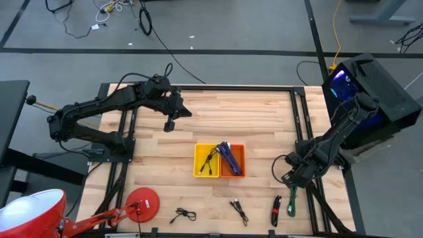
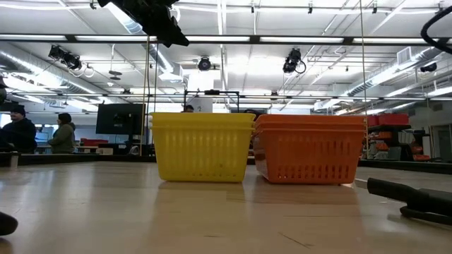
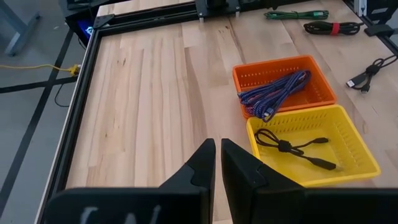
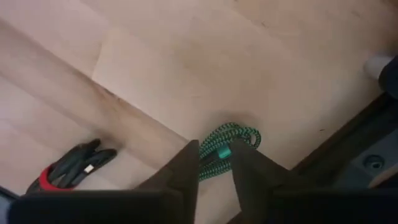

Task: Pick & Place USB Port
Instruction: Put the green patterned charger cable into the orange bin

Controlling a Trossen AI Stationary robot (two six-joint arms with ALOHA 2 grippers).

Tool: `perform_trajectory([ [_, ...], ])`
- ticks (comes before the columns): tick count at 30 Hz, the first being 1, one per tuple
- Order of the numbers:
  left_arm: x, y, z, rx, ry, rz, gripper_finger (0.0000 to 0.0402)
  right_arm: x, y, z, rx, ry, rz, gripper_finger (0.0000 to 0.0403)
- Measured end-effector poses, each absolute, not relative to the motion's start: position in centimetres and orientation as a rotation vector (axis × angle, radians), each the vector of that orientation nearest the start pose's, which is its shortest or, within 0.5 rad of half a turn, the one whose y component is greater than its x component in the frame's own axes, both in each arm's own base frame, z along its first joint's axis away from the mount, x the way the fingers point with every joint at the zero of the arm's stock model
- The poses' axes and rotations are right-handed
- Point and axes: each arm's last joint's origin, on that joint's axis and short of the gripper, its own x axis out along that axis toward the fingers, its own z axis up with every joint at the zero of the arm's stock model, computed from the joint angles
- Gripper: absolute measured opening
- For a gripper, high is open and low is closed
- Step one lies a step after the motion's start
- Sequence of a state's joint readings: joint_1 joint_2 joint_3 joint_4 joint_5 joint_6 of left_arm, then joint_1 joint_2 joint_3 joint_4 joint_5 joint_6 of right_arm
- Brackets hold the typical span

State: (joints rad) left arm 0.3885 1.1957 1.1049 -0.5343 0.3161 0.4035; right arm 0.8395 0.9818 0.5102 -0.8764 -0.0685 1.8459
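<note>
Hovering my right gripper [image 4: 214,163] over the green cable [image 4: 225,148] at the bench's right front edge, I'm seeing parted jaws straddling its coil; my left gripper [image 3: 217,163], jaws closed, is waiting far off.

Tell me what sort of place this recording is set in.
Probably a large robotics lab or workshop: a wooden table in a metal frame, ceiling-mounted cameras under open pipework, and people at monitors in the background.
</note>
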Motion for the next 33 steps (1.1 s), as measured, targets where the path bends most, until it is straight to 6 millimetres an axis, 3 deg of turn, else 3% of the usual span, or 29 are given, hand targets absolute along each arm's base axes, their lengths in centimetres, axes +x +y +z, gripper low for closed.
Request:
perform_trajectory([
  [7,23.5,8.6,33.1,0.177,0.590,-0.050,0.0032,9.3,10.9,16.1,0.924,1.514,-0.672,0.0137],
  [21,23.5,8.6,33.1,0.186,0.592,-0.052,0.0032,9.0,10.8,12.6,0.919,1.572,-0.684,0.0142],
  [24,23.5,8.6,33.0,0.186,0.593,-0.053,0.0032,9.0,10.7,12.5,0.901,1.567,-0.677,0.0112],
  [28,23.5,8.7,33.0,0.185,0.594,-0.053,0.0032,8.9,10.8,12.5,0.887,1.625,-0.629,0.0020],
  [33,23.5,8.7,33.0,0.192,0.591,-0.054,0.0032,8.8,10.7,12.6,0.897,1.656,-0.617,0.0005],
])
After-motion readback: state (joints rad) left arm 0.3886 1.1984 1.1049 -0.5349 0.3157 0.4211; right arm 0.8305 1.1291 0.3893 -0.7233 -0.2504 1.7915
